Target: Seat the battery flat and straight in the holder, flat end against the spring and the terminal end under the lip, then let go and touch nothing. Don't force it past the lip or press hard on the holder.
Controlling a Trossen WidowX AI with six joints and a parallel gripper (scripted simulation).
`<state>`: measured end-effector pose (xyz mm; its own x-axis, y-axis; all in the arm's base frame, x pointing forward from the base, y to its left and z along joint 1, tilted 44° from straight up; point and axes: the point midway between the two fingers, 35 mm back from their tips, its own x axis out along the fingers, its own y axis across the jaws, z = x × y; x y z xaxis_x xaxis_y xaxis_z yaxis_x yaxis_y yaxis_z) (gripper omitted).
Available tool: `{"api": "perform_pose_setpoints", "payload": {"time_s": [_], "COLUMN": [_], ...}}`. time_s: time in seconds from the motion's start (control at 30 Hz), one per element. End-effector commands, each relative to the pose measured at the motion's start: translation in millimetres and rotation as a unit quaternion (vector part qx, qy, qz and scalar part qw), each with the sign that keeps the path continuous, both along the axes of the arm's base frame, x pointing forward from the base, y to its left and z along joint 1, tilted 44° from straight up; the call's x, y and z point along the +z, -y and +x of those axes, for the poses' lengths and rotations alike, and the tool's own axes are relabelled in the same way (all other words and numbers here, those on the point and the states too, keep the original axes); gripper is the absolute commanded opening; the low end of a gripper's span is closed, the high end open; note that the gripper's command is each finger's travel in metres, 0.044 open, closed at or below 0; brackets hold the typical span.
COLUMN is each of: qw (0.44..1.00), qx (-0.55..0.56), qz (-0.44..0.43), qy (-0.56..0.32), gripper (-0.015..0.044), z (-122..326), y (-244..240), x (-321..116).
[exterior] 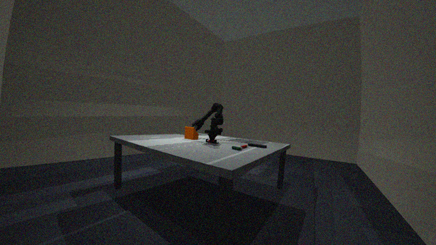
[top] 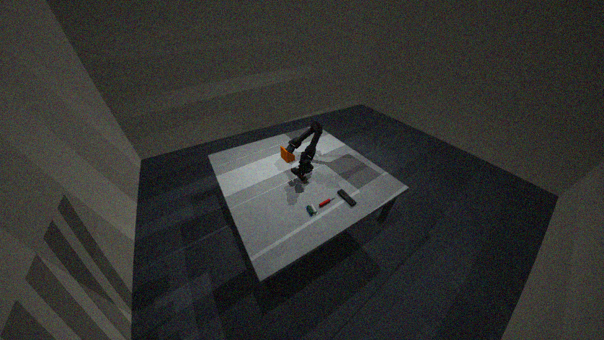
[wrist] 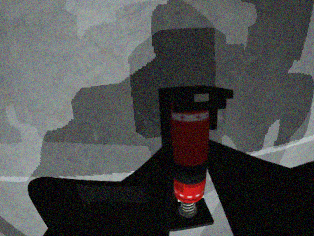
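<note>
Dim light, grainy views. The arm (top: 311, 150) (exterior: 216, 118) bends over a pale table (top: 261, 236) (exterior: 180, 150), its claw (top: 301, 174) (exterior: 211, 139) (wrist: 188, 147) pointing down close to the tabletop. Claw is clenched on the red battery (wrist: 190, 142), one dark finger to each side of it in the wrist view.

Battery lies at the black holder (wrist: 202, 219), between its two ends and roughly lined up along it. Spring (wrist: 188, 209) shows at the near end, coils visible just beyond the battery's bright red end; contact there looks close. Far end reaches the dark end piece with the lip (wrist: 220, 93) (deep shadow there, so cannot tell whether it sits under). Cannot tell either whether the battery is fully down and flat.

Elsewhere on the table: orange block (top: 287, 154) (exterior: 190, 132) standing near the arm; green cylinder (top: 311, 209) (exterior: 236, 148), red-handled screwdriver (top: 324, 202) (exterior: 244, 146) and black bar (top: 347, 197) (exterior: 257, 145) lying in a loose row, apart from the claw.
</note>
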<state>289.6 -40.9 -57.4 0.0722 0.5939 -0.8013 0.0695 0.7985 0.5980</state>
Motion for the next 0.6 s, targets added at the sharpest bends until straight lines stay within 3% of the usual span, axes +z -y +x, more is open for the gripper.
{"api": "perform_pose_setpoints", "payload": {"time_s": [0.0,0.13,0.57], "qw": [1.000,1.000,1.000], "qx": [-0.001,-0.001,0.000], "qz": [0.000,0.000,0.000], "qy": [-0.001,-0.001,0.000], "gripper": [0.0071,0.0173,0.0173], "z": [0.9,0.9,-0.6], "y": [0.4,0.4,10.5], "x": [-0.2,-0.2,10.9]}}
